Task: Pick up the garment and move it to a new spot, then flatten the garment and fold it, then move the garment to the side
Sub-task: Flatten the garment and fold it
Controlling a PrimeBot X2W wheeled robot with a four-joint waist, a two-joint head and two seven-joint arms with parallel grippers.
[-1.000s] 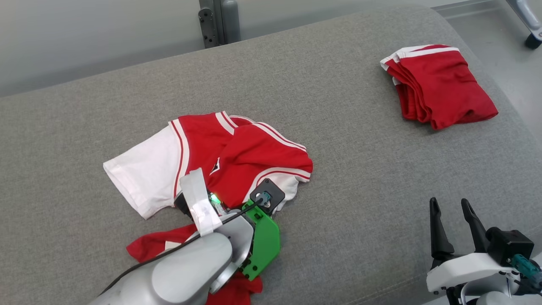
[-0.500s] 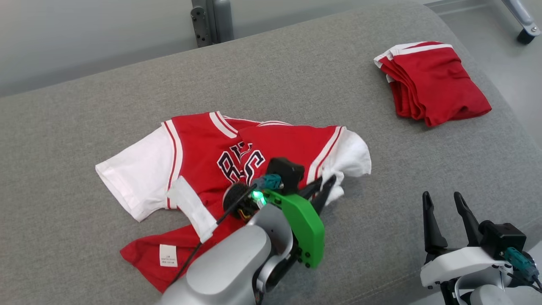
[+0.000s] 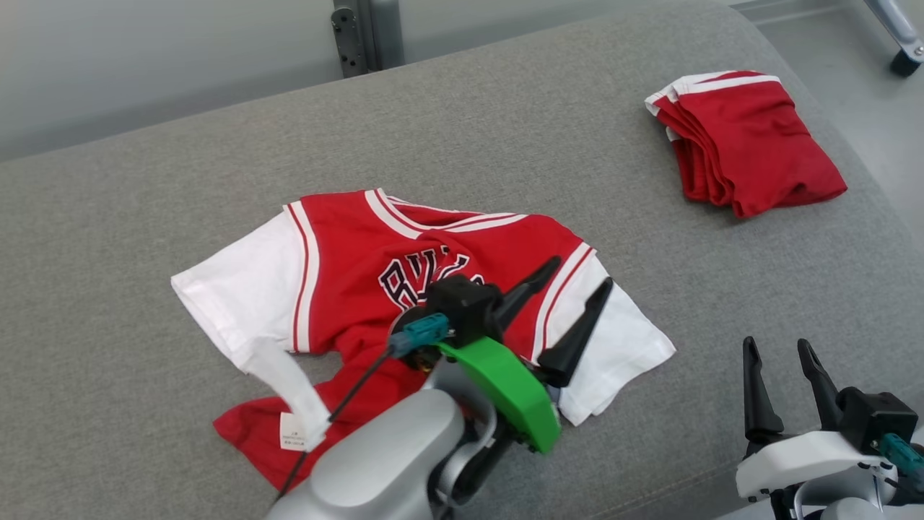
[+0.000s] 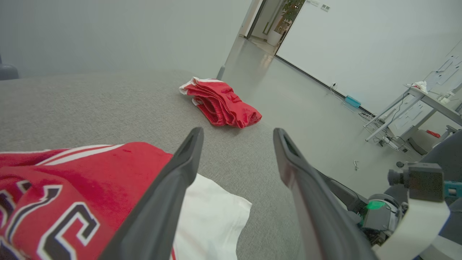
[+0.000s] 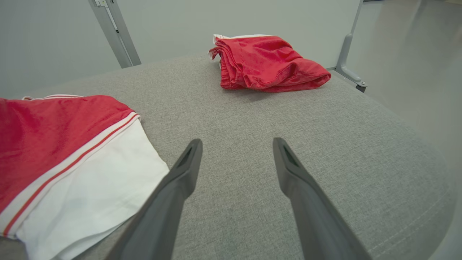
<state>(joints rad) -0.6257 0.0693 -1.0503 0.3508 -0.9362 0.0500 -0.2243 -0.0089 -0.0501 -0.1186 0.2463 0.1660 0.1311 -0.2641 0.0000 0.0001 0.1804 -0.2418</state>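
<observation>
Across the lower middle of the frame we see a smooth silver-grey rounded forearm (image 3: 382,462) carrying a bright green plastic bracket (image 3: 509,390). Above the bracket sits a black boxy camera module (image 3: 462,307) with a teal plug (image 3: 422,334). A thin black cable (image 3: 339,404) runs down-left from it, beside a strip of white tape (image 3: 292,386). The left gripper (image 3: 582,273) has two long, tapering dark fingers. At lower right we note the right gripper (image 3: 777,342), with the same dark fingers on a white moulded wrist shell (image 3: 794,458). It has its own black camera box (image 3: 870,422) and teal connector (image 3: 899,451).

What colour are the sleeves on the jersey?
White sleeves on a red jersey; clearest in the head view.
</observation>
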